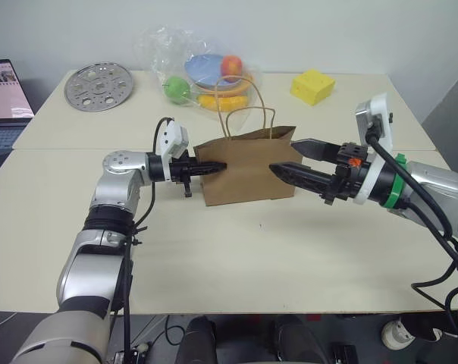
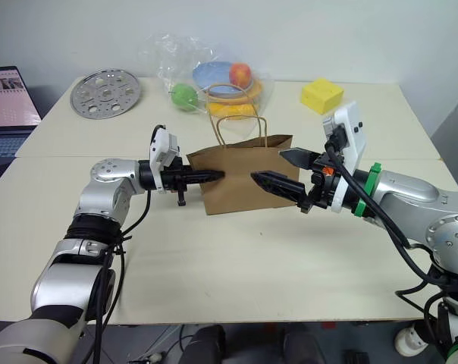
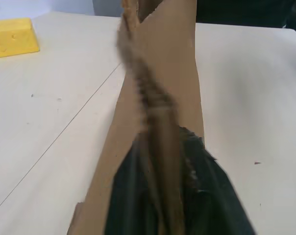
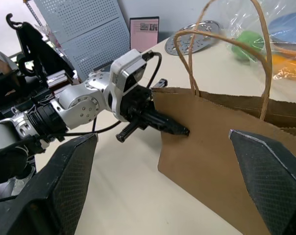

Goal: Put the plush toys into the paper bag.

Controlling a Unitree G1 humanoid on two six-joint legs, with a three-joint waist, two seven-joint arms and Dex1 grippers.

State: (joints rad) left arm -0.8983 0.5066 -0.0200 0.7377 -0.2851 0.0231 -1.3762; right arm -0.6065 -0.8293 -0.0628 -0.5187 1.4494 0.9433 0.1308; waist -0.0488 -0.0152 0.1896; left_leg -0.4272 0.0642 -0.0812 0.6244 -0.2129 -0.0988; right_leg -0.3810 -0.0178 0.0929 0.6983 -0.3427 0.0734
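Pinching the paper bag edge, left gripper is closed; right gripper gapes beside it.

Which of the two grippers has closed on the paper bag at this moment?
The left gripper: its fingers are shut on the side edge of the paper bag. The right gripper stands open in front of the bag's other end, holding nothing.
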